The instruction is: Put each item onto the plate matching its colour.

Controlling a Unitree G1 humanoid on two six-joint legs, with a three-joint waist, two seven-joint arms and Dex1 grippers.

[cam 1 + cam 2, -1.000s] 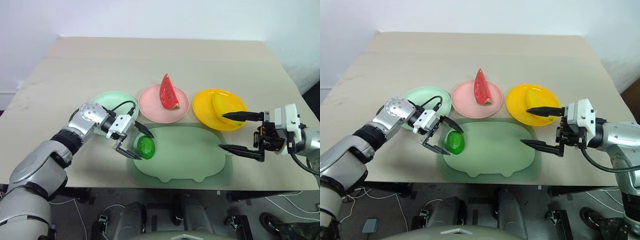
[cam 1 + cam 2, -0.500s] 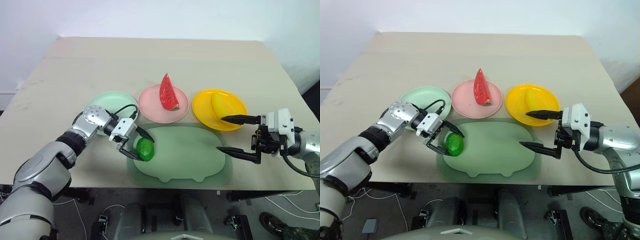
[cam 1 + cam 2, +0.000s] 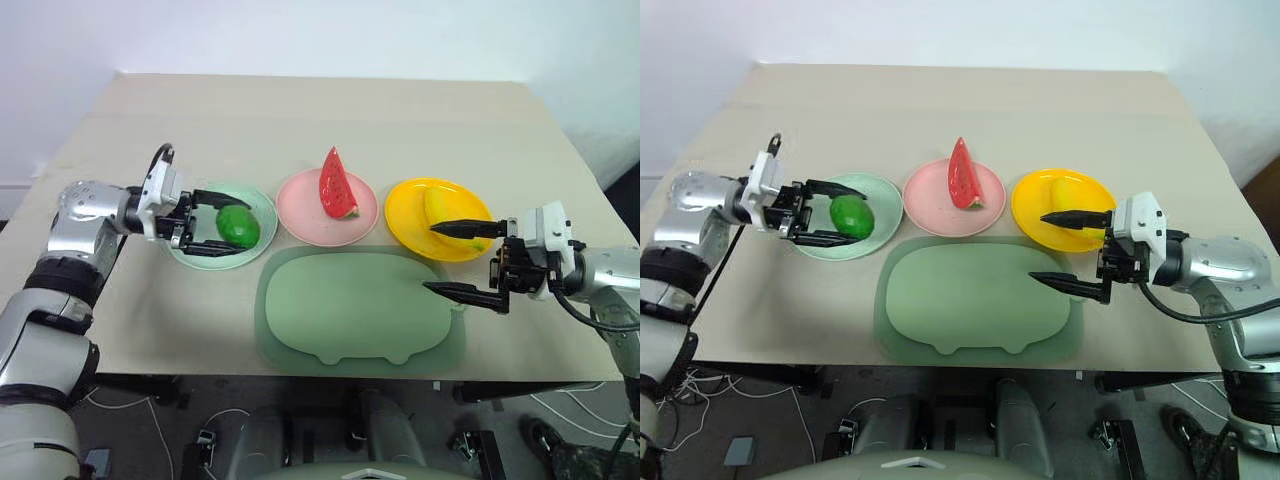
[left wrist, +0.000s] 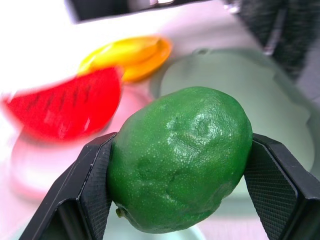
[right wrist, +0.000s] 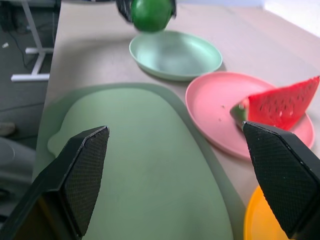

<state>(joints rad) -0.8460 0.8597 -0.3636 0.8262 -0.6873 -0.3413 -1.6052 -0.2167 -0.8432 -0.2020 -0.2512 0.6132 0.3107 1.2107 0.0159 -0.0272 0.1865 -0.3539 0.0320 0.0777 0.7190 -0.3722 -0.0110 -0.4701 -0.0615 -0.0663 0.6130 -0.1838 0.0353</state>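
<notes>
My left gripper [image 3: 243, 228] is shut on the round green fruit [image 3: 238, 226] and holds it just above the mint green plate [image 3: 264, 212]. In the left wrist view the fruit [image 4: 180, 155] sits squeezed between both black fingers [image 4: 90, 185]. The red watermelon wedge [image 3: 336, 186] stands on the pink plate [image 3: 300, 215]. The yellow banana [image 3: 445, 212] lies on the orange-yellow plate [image 3: 405, 225]. My right gripper [image 3: 428, 258] is open with nothing in it, hovering by the near edge of the yellow plate, over the mat's right end.
A large sage-green pig-shaped mat [image 3: 360, 310] lies bare in front of the three plates, near the table's front edge. The beige table [image 3: 320, 120] stretches wide behind the plates.
The left gripper shut on the green fruit on the mat, then lifted it up and to the left over the mint green plate. The right gripper stayed open and nearly still.
</notes>
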